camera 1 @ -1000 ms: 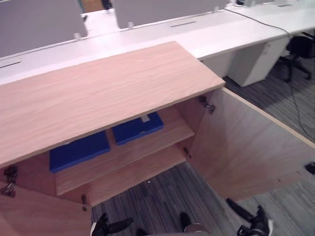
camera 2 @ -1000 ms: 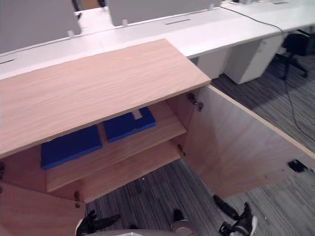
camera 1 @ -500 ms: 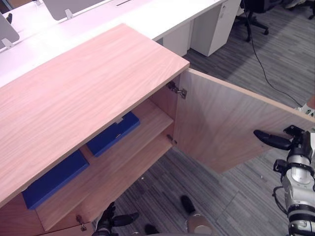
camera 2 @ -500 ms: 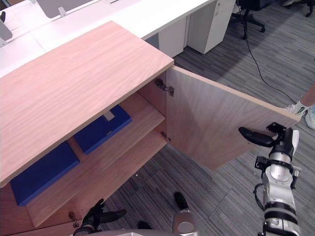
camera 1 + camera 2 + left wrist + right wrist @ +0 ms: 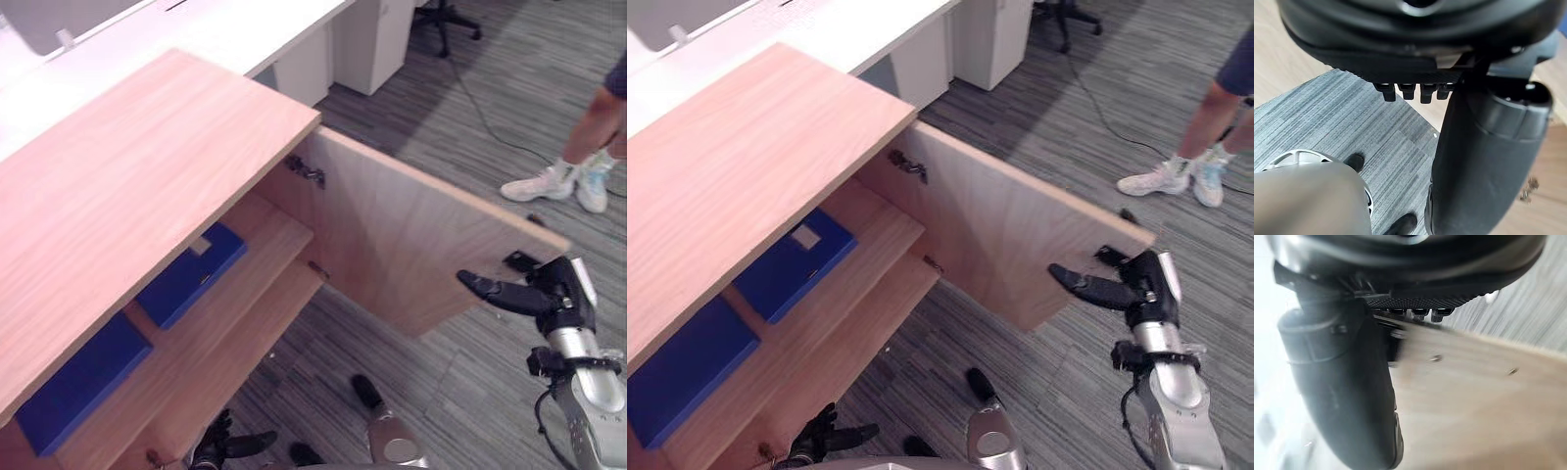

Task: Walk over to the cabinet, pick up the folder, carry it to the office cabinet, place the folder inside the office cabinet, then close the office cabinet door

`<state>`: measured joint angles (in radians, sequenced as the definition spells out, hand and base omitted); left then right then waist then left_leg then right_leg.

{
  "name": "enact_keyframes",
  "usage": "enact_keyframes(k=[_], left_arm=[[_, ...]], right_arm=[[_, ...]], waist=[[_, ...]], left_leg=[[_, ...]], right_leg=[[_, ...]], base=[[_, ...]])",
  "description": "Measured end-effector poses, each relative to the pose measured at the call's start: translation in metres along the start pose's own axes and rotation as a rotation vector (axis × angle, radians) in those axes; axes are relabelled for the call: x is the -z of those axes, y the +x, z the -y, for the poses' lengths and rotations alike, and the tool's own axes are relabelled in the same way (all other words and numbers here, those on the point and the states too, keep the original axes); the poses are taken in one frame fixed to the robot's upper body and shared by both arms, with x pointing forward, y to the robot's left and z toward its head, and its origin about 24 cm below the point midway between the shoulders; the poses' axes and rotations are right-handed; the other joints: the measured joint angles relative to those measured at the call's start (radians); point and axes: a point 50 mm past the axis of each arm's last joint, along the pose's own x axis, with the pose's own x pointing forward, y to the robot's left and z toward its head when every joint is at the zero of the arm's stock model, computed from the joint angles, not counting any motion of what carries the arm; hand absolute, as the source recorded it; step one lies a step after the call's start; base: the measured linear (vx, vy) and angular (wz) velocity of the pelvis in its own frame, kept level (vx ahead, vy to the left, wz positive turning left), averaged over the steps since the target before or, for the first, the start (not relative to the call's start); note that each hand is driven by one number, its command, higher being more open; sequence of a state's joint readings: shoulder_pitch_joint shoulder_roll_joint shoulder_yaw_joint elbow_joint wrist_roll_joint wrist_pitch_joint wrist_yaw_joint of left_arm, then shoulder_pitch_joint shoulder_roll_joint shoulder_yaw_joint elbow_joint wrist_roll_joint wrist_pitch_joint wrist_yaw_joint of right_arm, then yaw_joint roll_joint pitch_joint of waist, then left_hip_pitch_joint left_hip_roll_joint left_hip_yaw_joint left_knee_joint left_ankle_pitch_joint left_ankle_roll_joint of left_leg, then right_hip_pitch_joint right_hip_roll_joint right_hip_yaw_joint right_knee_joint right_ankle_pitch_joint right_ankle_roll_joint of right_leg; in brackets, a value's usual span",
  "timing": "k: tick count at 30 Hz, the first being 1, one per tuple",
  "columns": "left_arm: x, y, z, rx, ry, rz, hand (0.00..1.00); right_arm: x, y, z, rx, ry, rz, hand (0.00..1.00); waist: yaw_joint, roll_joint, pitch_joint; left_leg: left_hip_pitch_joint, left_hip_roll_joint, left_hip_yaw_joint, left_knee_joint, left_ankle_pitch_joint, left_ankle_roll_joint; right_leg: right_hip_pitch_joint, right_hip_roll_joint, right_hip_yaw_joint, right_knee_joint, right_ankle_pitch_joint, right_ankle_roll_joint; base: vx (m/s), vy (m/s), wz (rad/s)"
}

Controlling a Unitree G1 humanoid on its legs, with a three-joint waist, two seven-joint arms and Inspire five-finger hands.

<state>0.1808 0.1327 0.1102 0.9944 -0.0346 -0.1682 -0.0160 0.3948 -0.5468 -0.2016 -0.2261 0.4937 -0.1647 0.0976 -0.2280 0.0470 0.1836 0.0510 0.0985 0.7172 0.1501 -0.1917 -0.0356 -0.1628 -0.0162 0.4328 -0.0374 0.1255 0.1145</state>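
Left eye view: the office cabinet (image 5: 127, 186) stands with its wooden top slanting across the left of the scene and its right door (image 5: 411, 245) swung wide open over the grey striped carpet (image 5: 460, 382), hung on two metal hinges (image 5: 306, 171). Inside, on the upper shelf (image 5: 269, 240), lie two folders. The blue folder with a white label (image 5: 191, 274) sits nearer the hinge side, and the second blue folder (image 5: 83, 382) lies beside it, apart from it and farther toward the cabinet's left end. Both lie flat, and neither hand touches them. The lower shelf (image 5: 245, 333) runs beneath. The right hand (image 5: 549, 294) is raised at the door's free outer edge with its thumb stretched out straight along the door's inner side. In the right wrist view its fingers are straight in a row right at the wooden edge, clasping nothing; whether they actually touch the door I cannot tell. The left hand (image 5: 230, 446) hangs low near the floor in front of the cabinet's open left half, fingers loosely spread and empty. Behind the cabinet runs a white tabletop (image 5: 225, 29). A person's legs in white shoes (image 5: 578, 181) stand on the carpet beyond the door, well apart from the robot.
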Motion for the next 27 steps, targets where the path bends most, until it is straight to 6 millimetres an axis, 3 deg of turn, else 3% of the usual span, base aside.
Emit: enact_keyframes(k=[5, 10, 14, 16, 19, 23, 27], left_arm=[[0.003, 0.000, -0.002, 0.019, 0.012, -0.015, 1.00], [-0.001, 0.002, -0.013, 0.028, 0.065, -0.012, 1.00], [-0.013, 0.008, -0.008, 0.066, 0.137, 0.006, 1.00], [-0.019, 0.010, 0.002, 0.093, 0.160, 0.023, 1.00], [-0.028, 0.013, 0.023, 0.116, 0.187, 0.058, 1.00], [-0.038, 0.014, 0.034, 0.087, 0.173, 0.100, 1.00], [-0.040, 0.014, 0.034, 0.065, 0.153, 0.109, 1.00]], right_arm=[[-0.010, -0.029, -0.039, -0.310, 0.113, -0.033, 1.00], [-0.033, -0.039, -0.074, -0.672, 0.116, -0.024, 1.00], [-0.024, -0.041, -0.105, -0.817, 0.263, -0.057, 1.00], [-0.015, -0.031, -0.121, -0.876, 0.304, -0.050, 1.00], [0.000, -0.010, -0.143, -0.885, 0.335, -0.032, 1.00], [0.020, 0.047, -0.162, -0.657, 0.251, 0.038, 1.00], [0.030, 0.074, -0.161, -0.450, 0.242, 0.040, 1.00]], waist=[[-0.015, -0.039, 0.003], [-0.003, -0.084, -0.005], [0.006, -0.101, -0.015], [0.021, -0.100, -0.016], [0.071, -0.093, -0.014], [0.137, -0.071, -0.021], [0.178, -0.055, -0.025]], left_leg=[[0.005, 0.030, 0.030, 0.055, -0.029, -0.009], [-0.007, 0.051, 0.017, 0.110, -0.051, -0.002], [-0.053, 0.050, -0.064, 0.135, -0.053, 0.010], [-0.078, 0.043, -0.120, 0.138, -0.047, 0.020], [-0.123, 0.026, -0.225, 0.134, -0.025, 0.036], [-0.174, -0.026, -0.412, 0.065, 0.059, 0.033], [-0.168, -0.056, -0.519, -0.035, 0.140, 0.031]], right_leg=[[0.006, 0.019, 0.033, 0.002, 0.007, -0.004], [0.017, 0.021, 0.024, 0.006, 0.009, -0.004], [0.023, -0.005, -0.051, 0.006, 0.009, -0.004], [0.028, -0.019, -0.103, 0.006, 0.009, -0.004], [0.038, -0.041, -0.198, 0.004, 0.006, -0.009], [0.063, -0.079, -0.391, 0.006, -0.021, -0.033], [0.069, -0.099, -0.500, 0.039, -0.071, -0.042]], base=[[-0.03, -0.039, -0.24], [0.00, -0.001, 0.05], [0.00, 0.012, 0.53], [-0.03, 0.004, 0.76], [-0.04, -0.019, 1.06], [-0.04, -0.054, 1.34], [-0.05, -0.061, 0.86]])
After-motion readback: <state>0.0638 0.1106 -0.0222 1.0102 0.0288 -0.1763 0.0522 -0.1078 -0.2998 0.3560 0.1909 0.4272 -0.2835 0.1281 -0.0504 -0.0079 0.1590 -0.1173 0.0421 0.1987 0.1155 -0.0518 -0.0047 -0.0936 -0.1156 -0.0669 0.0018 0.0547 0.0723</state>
